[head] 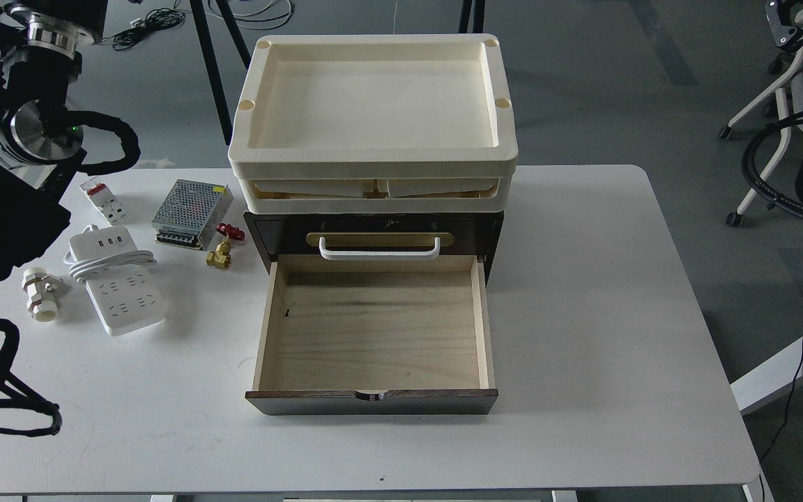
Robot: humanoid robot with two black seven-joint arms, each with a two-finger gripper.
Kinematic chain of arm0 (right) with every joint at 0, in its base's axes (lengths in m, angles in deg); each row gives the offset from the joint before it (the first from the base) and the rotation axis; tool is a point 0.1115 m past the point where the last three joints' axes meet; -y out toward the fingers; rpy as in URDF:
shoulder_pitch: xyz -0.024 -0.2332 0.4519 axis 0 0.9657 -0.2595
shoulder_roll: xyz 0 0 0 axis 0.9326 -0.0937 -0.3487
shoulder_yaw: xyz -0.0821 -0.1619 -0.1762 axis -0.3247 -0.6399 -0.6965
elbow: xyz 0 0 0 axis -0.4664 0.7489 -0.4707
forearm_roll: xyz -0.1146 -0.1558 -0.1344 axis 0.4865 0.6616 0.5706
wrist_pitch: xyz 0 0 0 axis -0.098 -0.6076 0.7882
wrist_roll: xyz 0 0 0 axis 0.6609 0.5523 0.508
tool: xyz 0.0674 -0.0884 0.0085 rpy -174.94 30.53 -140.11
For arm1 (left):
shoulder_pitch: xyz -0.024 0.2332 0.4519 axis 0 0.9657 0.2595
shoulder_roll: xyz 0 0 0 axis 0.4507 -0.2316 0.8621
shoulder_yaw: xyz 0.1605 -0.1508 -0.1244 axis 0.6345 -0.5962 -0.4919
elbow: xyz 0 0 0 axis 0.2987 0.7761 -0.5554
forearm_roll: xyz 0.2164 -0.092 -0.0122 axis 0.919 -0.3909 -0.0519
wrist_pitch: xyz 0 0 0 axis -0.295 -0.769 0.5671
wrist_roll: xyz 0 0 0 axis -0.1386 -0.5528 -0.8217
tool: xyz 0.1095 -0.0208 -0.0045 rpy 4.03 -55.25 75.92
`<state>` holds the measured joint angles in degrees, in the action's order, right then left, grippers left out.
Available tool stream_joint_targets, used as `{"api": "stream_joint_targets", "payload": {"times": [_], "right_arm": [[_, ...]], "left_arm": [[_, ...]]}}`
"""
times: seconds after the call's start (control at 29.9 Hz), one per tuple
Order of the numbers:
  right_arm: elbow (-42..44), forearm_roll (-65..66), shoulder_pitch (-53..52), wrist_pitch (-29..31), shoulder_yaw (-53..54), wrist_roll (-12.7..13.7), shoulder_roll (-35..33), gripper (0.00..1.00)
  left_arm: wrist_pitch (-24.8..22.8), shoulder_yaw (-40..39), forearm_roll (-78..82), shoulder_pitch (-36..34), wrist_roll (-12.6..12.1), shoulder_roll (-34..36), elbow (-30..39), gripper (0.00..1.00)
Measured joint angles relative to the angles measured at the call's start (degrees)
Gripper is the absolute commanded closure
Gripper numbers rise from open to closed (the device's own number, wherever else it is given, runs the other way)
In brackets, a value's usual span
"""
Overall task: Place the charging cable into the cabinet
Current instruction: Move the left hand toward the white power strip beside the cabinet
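A white rectangular table [583, 314] seen from above. At its centre stands a dark brown wooden drawer cabinet [492, 237], with two cream plastic trays [373, 150] stacked on top. The cabinet's lower drawer [373, 328] is pulled fully out toward the viewer, showing a pale wood lining with nothing in it. Above it, the closed upper drawer has a white bar handle [378, 249] on a brass plate.

The charging cable — a white rectangular power strip with rows of sockets, three USB ports and a thick coiled white cord — lies flat on the table, left of the open drawer and apart from it. Around it sit a small white breaker with a red switch [103, 200], a silver mesh power-supply box [190, 213], a brass valve with a red handle [222, 249] and a white plastic pipe fitting [41, 294].

The black left arm [11, 174] rises along the left edge; part of the right arm shows at the upper right corner. Neither gripper's fingers can be made out, so I cannot tell whether they are apart or together.
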<state>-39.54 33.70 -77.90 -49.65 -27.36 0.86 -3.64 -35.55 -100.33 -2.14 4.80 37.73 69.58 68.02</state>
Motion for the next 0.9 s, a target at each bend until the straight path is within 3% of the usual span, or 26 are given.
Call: {"api": "stream_joint_targets", "payload": {"times": [0.27,0.47,0.67,0.9], "right_arm": [[0.16,0.00,0.27,0.00,-0.06,-0.01,0.04,0.01],[-0.22,0.01,-0.24,0.00,-0.25,-0.01,0.33,0.01],[-0.14,0.01,-1.03,0.00,-0.33,-0.01,0.02,0.01],[-0.09,0.01,-1.10,0.00,-0.34,-0.01,-0.22,0.01]], "left_arm": [[0.00,-0.96,-0.63,0.89,0.00,-0.06,-0.69,0.00],[0.00,-2.22,-4.20,1.76,0.01,-2.49,-9.85,0.00],[0.00,-4.06,-8.10,3.63,0.00,-4.83,-10.29,0.00],[0.00,-1.69,-4.17,-0.52,-0.02,2.48,-6.90,0.01]]}}
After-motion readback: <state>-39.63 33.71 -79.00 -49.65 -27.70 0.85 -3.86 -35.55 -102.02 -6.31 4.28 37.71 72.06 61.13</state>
